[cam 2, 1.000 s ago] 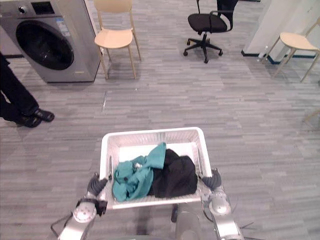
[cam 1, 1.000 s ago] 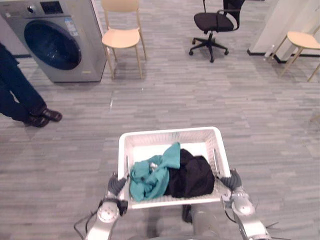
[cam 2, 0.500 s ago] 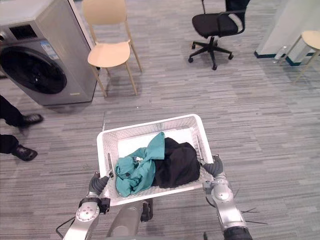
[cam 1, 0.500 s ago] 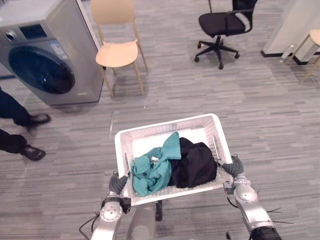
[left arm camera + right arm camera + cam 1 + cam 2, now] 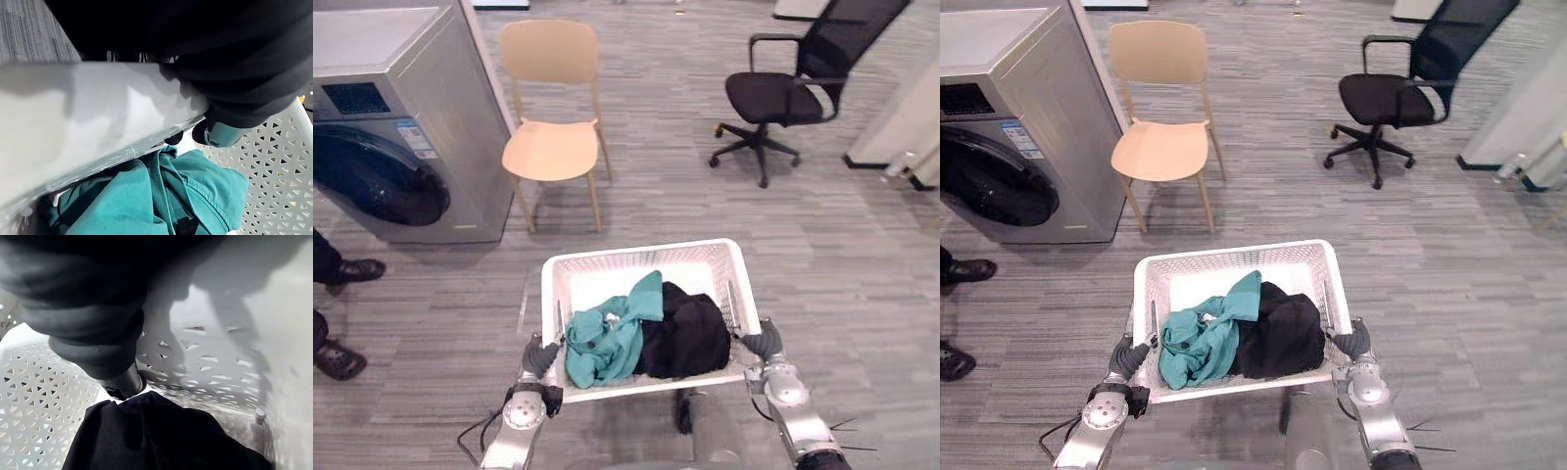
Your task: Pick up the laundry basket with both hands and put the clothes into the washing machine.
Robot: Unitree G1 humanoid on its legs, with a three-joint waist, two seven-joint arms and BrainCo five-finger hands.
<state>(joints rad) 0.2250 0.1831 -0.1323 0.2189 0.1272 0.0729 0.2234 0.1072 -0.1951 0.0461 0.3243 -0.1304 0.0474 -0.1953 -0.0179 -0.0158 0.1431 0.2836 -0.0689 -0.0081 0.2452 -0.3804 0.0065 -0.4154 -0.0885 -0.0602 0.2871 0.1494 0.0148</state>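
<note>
Basket [image 5: 641, 252] edges gripped: left hand [image 5: 540, 358], right hand [image 5: 763, 346]; washing machine [image 5: 406, 127] ahead-left.

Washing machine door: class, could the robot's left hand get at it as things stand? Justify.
Probably not. The left hand is curled on the rim of the laundry basket, as is the right hand, and the washing machine door lies well ahead across the floor, beyond the basket.
</note>
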